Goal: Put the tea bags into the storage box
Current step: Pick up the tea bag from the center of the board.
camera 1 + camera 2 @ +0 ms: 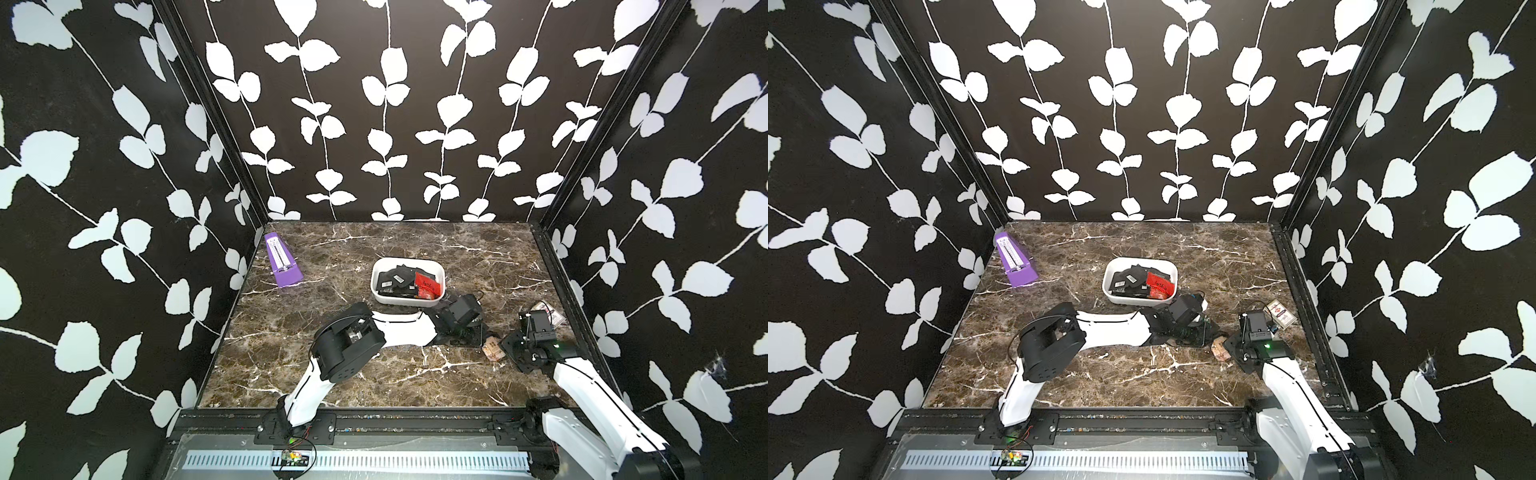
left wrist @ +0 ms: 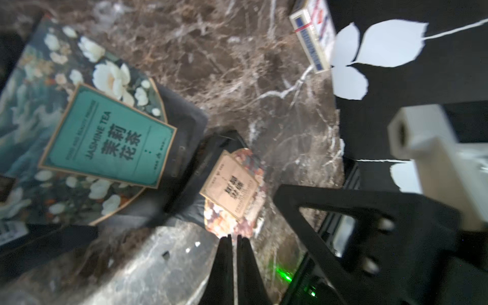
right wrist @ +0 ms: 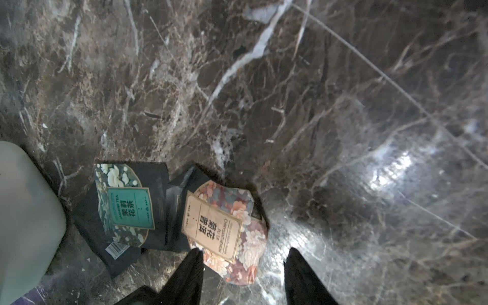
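The white storage box (image 1: 409, 302) (image 1: 1139, 300) stands mid-table with several tea bags (image 1: 401, 278) inside, black ones and a red one. In front of it to the right, two tea bags lie side by side on the marble. One is a green jasmine one (image 2: 105, 142) (image 3: 129, 208), the other a salmon floral one (image 2: 232, 190) (image 3: 224, 227) (image 1: 493, 351). My left gripper (image 2: 235, 237) (image 1: 473, 334) is shut, its tips at the salmon bag's edge; whether it pinches the bag is unclear. My right gripper (image 3: 243, 253) (image 1: 505, 347) is open and straddles a corner of the same bag.
A purple metronome (image 1: 282, 262) (image 1: 1016, 259) stands at the back left by the wall. A white-and-red card pack (image 1: 550, 313) (image 2: 311, 34) lies near the right wall, behind the right wrist. The two grippers are close together beside the box's front right corner.
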Controlling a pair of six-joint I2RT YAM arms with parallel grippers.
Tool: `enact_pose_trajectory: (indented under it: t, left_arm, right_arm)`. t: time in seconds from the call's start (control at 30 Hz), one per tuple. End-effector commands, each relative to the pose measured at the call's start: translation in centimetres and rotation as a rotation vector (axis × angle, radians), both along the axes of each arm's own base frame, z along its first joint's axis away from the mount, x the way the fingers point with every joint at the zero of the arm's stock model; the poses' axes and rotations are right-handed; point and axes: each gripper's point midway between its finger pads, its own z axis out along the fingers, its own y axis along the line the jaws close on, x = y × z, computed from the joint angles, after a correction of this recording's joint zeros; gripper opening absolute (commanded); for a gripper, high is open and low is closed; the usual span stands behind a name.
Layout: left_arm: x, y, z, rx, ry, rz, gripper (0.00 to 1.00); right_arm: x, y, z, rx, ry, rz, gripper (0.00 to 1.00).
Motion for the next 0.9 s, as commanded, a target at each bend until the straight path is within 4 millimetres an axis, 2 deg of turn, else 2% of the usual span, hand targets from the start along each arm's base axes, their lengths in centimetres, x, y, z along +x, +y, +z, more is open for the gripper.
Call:
enact_pose_trajectory:
  t: [0.0,0.13,0.3,0.6,0.87]
  left_arm:
    - [0.4,-0.3,-0.4,0.019,-0.009,0.018,0.0]
    - [0.8,-1.1,-1.0,0.017,-0.007,0.029,0.0]
    - [1.3,-1.6,-0.8,0.01,-0.017,0.041,0.0]
    - [1.6,0.2,-3.2,0.113,-0.015,0.081,0.0]
    - [1.1,1.4,-4.6,0.17,-0.005,0.081,0.0]
  right_arm:
    - [0.0,0.1,-0.6,0.02,-0.011,-0.004,0.52]
    - [-0.1,0.1,-1.0,0.02,-0.007,-0.004,0.53]
    - [-0.2,-0.1,-1.3,0.011,0.003,0.0,0.53]
    - [-0.2,-0.4,-2.1,-0.014,0.031,0.008,0.53]
    - [-0.2,-0.4,-3.2,-0.017,0.049,0.008,0.54]
